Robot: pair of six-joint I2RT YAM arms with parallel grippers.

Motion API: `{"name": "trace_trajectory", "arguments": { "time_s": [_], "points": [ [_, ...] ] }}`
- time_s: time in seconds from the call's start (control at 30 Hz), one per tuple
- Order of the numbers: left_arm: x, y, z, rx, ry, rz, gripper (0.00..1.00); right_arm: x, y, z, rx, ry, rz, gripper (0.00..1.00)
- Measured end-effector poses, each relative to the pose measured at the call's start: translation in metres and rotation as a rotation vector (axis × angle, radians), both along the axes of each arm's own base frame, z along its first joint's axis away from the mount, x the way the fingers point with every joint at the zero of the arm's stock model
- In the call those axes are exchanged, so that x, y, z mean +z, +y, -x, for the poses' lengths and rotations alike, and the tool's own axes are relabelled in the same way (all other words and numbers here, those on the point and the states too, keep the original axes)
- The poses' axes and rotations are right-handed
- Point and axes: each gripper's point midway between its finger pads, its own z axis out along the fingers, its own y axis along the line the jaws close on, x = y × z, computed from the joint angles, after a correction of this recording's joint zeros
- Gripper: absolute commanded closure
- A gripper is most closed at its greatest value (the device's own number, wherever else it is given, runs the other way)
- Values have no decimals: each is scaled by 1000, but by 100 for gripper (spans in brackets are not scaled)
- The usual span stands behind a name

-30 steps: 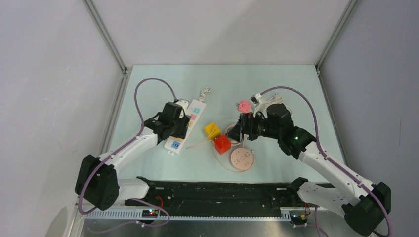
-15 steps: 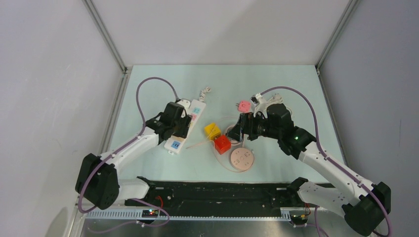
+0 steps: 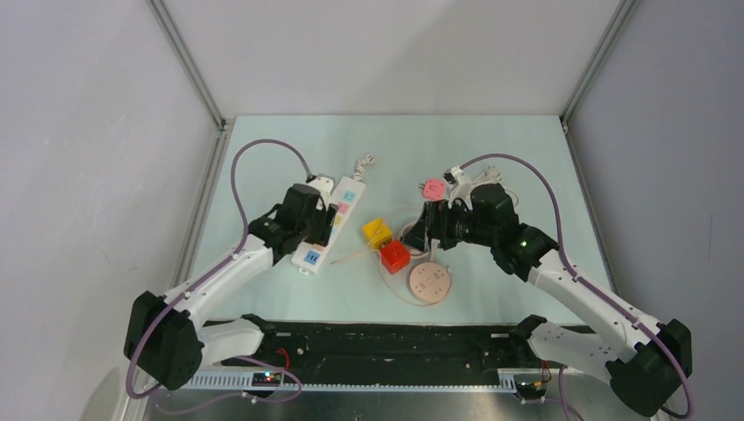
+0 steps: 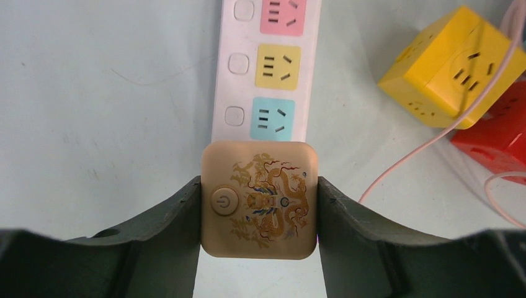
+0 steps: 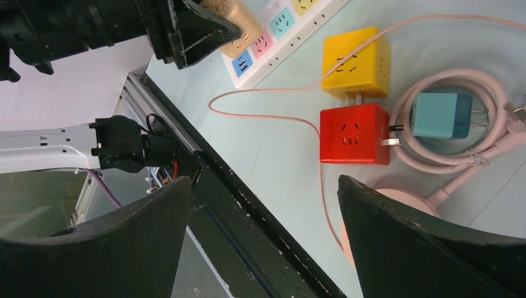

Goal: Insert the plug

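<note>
My left gripper (image 4: 259, 200) is shut on a tan square plug (image 4: 259, 186) printed with a gold dragon and a power button. It holds the plug over the near end of the white power strip (image 4: 273, 62), just below the strip's teal socket (image 4: 272, 118). I cannot tell whether the plug touches the strip. In the top view the left gripper (image 3: 316, 230) sits over the strip (image 3: 344, 210). My right gripper (image 5: 263, 192) is open and empty, and it hovers (image 3: 423, 232) above the red cube socket (image 5: 353, 133).
A yellow cube socket (image 3: 377, 231) and the red cube (image 3: 395, 255) lie right of the strip. A teal adapter (image 5: 440, 115) sits inside a coiled pink cable. A pink round disc (image 3: 430, 283) and a small pink plug (image 3: 432, 188) lie nearby.
My left arm has risen slightly with the plug still held over the strip. The right arm has barely moved.
</note>
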Motion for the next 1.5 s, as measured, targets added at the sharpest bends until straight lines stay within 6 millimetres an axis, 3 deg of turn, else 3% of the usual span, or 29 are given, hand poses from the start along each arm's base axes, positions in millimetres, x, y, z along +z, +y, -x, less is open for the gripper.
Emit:
{"name": "trace_trajectory", "arguments": {
  "time_s": [0.23, 0.57, 0.83, 1.13, 1.5],
  "points": [
    [-28, 3, 4, -11, 63, -48, 100, 0, 0, 0, 0, 0, 1, 9],
    [-26, -1, -3, -24, 32, -41, 100, -1, 0, -1, -6, 0, 4, 9],
    [-11, -1, -1, -34, -24, -18, 100, -5, 0, -3, -7, 11, 13, 9],
    [-27, 0, -1, -46, 7, -47, 100, -6, 1, -2, -4, 13, 15, 9],
    [-27, -3, -6, -51, -5, -47, 100, -7, 1, -3, -11, 12, 19, 9]
  ]
}}
